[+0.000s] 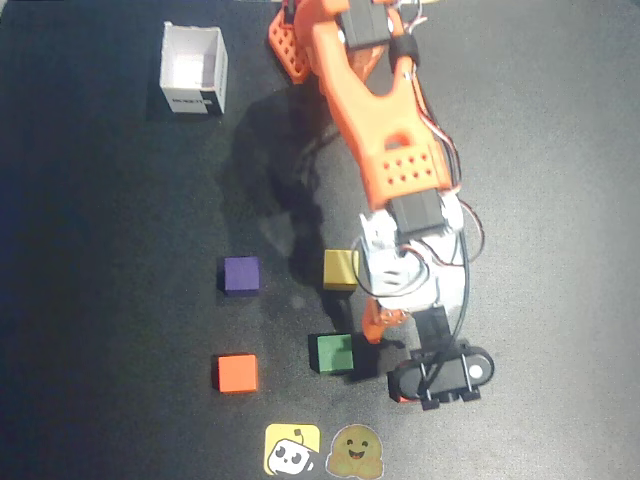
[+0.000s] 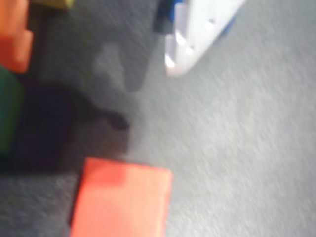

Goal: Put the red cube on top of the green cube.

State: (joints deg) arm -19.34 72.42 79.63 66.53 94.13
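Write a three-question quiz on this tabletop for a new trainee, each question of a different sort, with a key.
1. True or false: in the overhead view, the green cube already has another cube stacked on it.
2. In the overhead view, which cube lies just above the green cube in the picture? A) purple cube B) yellow cube C) orange-red cube
3. Fill in: in the overhead view, the white box stands toward the top ___ of the picture.

Key: 1 false; 2 B; 3 left.
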